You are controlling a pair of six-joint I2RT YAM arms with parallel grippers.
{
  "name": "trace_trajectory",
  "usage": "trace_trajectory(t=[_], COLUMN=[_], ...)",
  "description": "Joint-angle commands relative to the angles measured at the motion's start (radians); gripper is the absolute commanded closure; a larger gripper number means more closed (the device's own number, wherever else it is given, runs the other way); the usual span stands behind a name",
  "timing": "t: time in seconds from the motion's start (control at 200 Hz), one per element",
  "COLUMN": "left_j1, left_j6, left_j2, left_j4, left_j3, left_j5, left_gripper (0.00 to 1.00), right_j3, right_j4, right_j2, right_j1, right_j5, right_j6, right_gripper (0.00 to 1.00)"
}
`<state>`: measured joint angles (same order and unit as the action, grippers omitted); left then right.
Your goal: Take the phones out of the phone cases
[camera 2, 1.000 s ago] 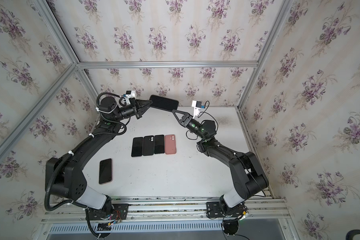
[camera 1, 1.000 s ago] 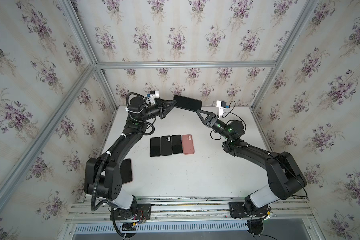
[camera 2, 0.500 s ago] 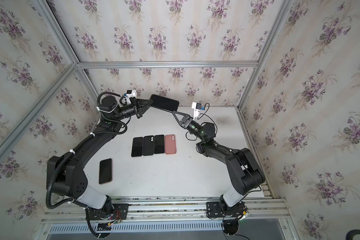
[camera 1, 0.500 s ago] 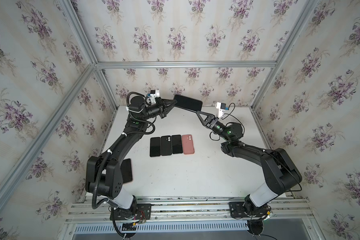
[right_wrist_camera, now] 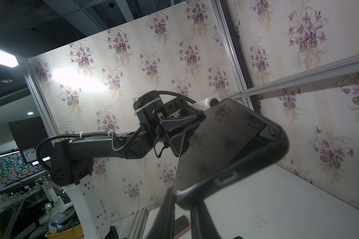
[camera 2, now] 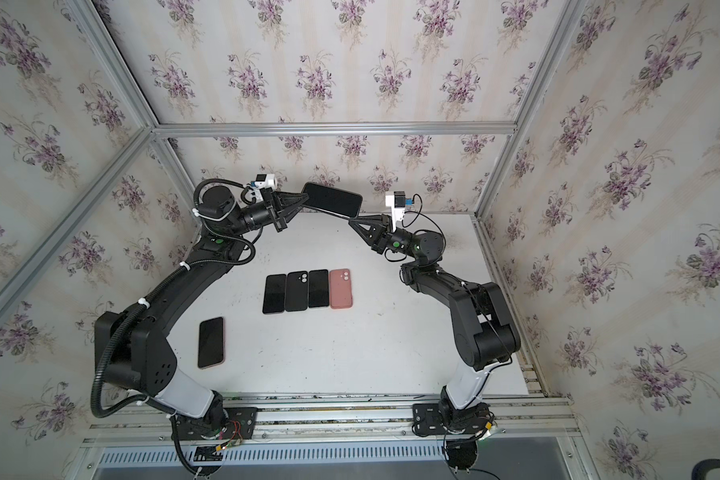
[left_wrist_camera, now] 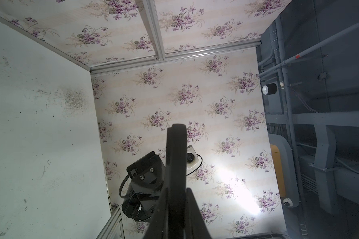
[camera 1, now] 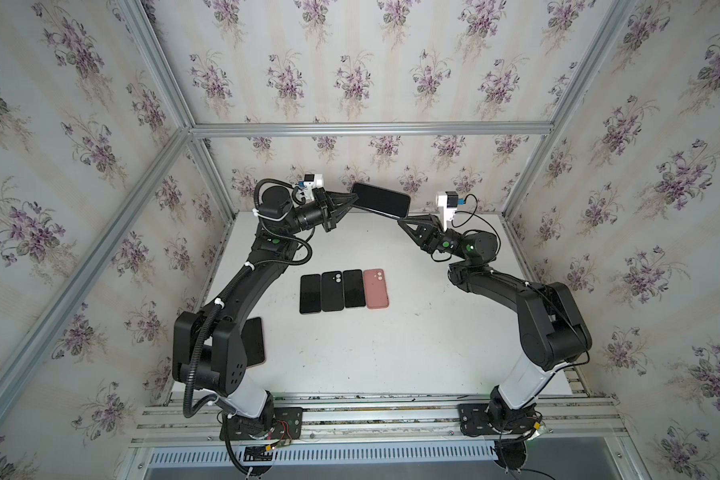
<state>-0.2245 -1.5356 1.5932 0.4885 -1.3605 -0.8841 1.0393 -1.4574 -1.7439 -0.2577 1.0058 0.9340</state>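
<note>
A black phone (camera 1: 381, 200) in a dark phone case (right_wrist_camera: 232, 178) hangs in the air close to the back wall, shown in both top views (camera 2: 332, 199). My left gripper (camera 1: 352, 198) is shut on its left end. The left wrist view shows the phone edge-on (left_wrist_camera: 175, 157) between the two fingers of that gripper (left_wrist_camera: 175, 192). My right gripper (camera 1: 400, 219) is shut on the case's lower right corner, pinching the rim (right_wrist_camera: 182, 198). In the right wrist view the screen (right_wrist_camera: 226, 140) reflects the wallpaper. At one far corner the case rim stands slightly off the phone.
On the white table (camera 1: 391, 353) below lies a row of three black phones or cases (camera 1: 332, 291) and a pink case (camera 1: 376, 289). Another dark phone (camera 2: 211, 342) lies by the left arm's base. The papered back wall is just behind the held phone.
My right gripper has edged up to the phone's lower right corner and its jaws have closed on the case there. The left gripper and the phone have moved up slightly.
</note>
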Motion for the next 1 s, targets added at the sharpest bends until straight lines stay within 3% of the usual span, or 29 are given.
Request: trace_trajectory(t=[0.0,0.145,0.255,0.285,0.335,0.385,0.49,0.665,0.785,0.889,0.994], left_j1=[-0.004,-0.006,-0.004,-0.003,0.002,0.004,0.001,-0.016,-0.102,-0.199,-0.24], left_j6=[-0.11,-0.132,-0.102,-0.073,0.011,0.16,0.719,1.258,1.687,1.904,1.968], left_j2=[-0.011,0.0,-0.002,-0.005,-0.01,-0.015,-0.018,-0.041,-0.045,-0.056,-0.078], left_j4=[0.12,0.13,0.097,0.068,-0.011,-0.173,-0.778,-1.192,-1.49,-1.606,-1.631], left_j3=[-0.034,-0.082,-0.097,-0.103,-0.124,-0.174,-0.349,-0.43,-0.506,-0.535,-0.534], left_j5=[-0.083,-0.088,-0.109,-0.119,-0.143,-0.177,-0.144,-0.039,0.155,0.311,0.306], left_gripper=[1.0,1.0,1.0,1.0,1.0,1.0,1.0,1.0,1.0,1.0,1.0], right_j3=[-0.001,-0.049,-0.079,-0.098,-0.146,-0.191,-0.252,-0.199,-0.106,-0.056,-0.012], right_j4=[0.048,0.072,0.242,0.274,0.297,0.333,0.597,1.254,1.6,1.809,2.031], right_j2=[-0.011,-0.003,0.05,0.076,0.123,0.171,0.311,0.543,0.569,0.558,0.54], right_j1=[0.006,0.006,0.007,0.009,0.02,0.044,0.112,0.133,0.132,0.116,0.056], right_j5=[-0.001,-0.022,-0.086,-0.115,-0.178,-0.211,-0.211,-0.217,-0.16,-0.062,-0.058], right_j6=[-0.075,-0.16,-0.308,-0.341,-0.376,-0.403,-0.546,-1.075,-1.336,-1.496,-1.718], right_gripper=[0.93,0.95,0.95,0.92,0.78,0.7,0.59,0.47,0.48,0.5,0.5])
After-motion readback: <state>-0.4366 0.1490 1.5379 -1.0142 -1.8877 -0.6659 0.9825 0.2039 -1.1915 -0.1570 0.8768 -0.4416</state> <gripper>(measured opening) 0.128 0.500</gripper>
